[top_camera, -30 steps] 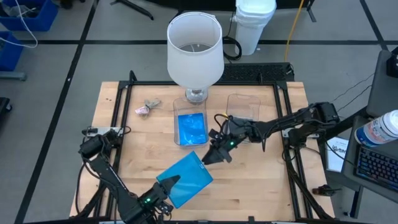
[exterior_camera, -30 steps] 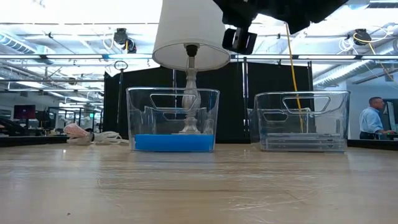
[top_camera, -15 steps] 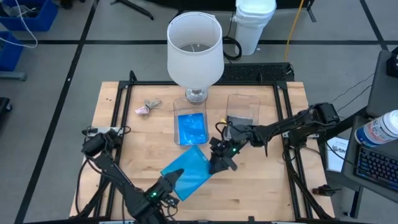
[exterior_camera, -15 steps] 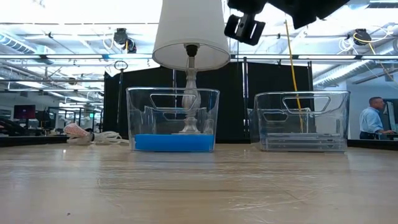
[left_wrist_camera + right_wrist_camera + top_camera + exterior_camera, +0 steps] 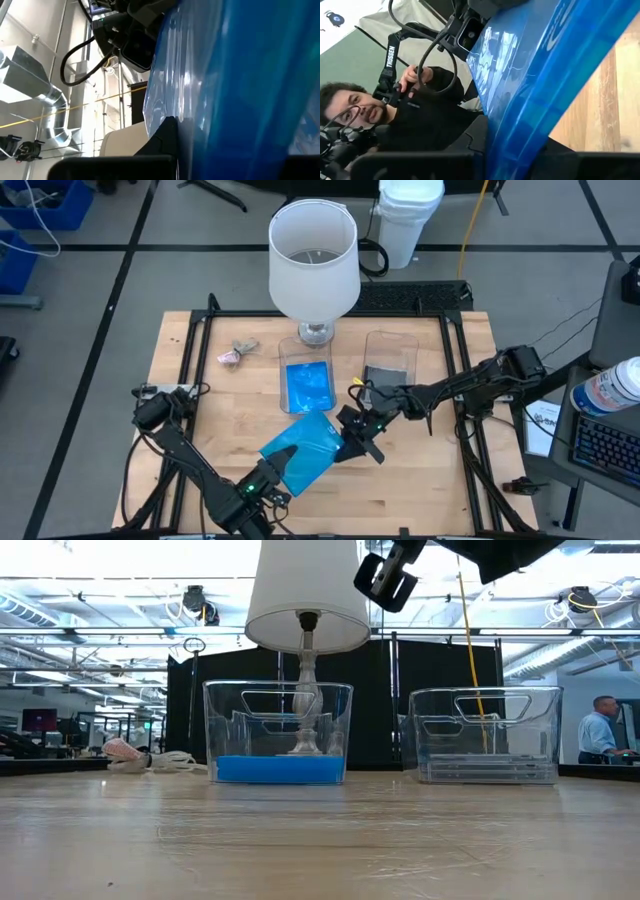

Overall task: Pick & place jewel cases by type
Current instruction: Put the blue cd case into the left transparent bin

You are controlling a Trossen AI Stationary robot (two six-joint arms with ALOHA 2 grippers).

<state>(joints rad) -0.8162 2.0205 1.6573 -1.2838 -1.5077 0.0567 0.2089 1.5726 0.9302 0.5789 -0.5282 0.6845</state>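
left claw: left claw point(image 5: 281, 473) closed on near-left edge of blue jewel case point(image 5: 308, 450), near-centre of tabletop point(image 5: 220, 395), lifted off the wood
left claw fingers: dark finger point(image 5: 162, 140) pressed against blue case face in left wrist view
right claw: right claw point(image 5: 352, 442) at far-right edge of same blue jewel case, fingers either side of that edge and touching it in right wrist view; full clamp cannot tell
held case: tilted, spans between the two claws, just near of left tub; fills both wrist views point(image 5: 250, 75) point(image 5: 535, 75)
left tub: clear tub point(image 5: 306, 375) at centre-far of tabletop, blue cases stacked flat inside point(image 5: 280, 769)
right tub: clear tub point(image 5: 390, 358) right of left tub, well apart from it; smoky grey cases flat on its bottom point(image 5: 487, 772)
lamp: white-shade lamp point(image 5: 313, 260) at far edge, base just behind left tub; shade point(image 5: 307, 595) over left tub in low view
small item: pinkish-grey lump point(image 5: 232, 356) far-left on tabletop, alone
right arm: dark links point(image 5: 470, 385) reaching from right side toward centre; claw parts at top of low view point(image 5: 385, 575)
left arm: comes in from near-left corner point(image 5: 170, 440)
room: person point(image 5: 603, 728) standing far right background in low view; another person point(image 5: 395, 115) behind arm in right wrist view
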